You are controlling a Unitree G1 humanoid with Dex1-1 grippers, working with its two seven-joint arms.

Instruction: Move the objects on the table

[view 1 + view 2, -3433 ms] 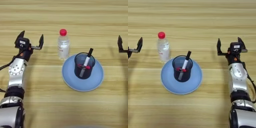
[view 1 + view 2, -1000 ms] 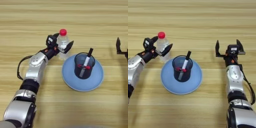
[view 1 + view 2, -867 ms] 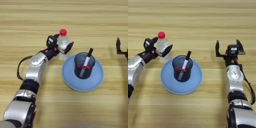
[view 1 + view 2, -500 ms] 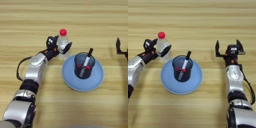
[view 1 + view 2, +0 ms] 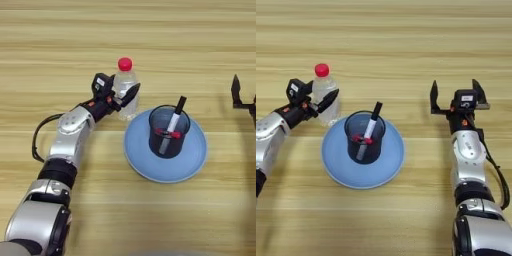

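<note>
- The left gripper (image 5: 121, 96) is reaching to the clear bottle (image 5: 124, 90), which is standing upright on the table (image 5: 60, 45) just beside the far-left rim of the light-blue plate (image 5: 190, 165).
- Its fingers are closing around the bottle's body: one black finger (image 5: 131, 94) is lying across the near face, the other is sitting at the far-left side. Whether the pads are pressing on the plastic cannot be told; the jaws are closing.
- The mesh pen cup (image 5: 169, 131) is standing on the plate with a marker leaning out of it, near the bottle but apart from it.
- The right gripper (image 5: 457, 96) is idling well off to the right, fingers wide apart and holding nothing.
- Judgement: the step in hand is the grasp of the bottle. To do it well, the gripper should be centring on the body below the shoulder, closing gently since thin plastic yields, and lifting straight up, keeping clear of the plate rim and the cup.
</note>
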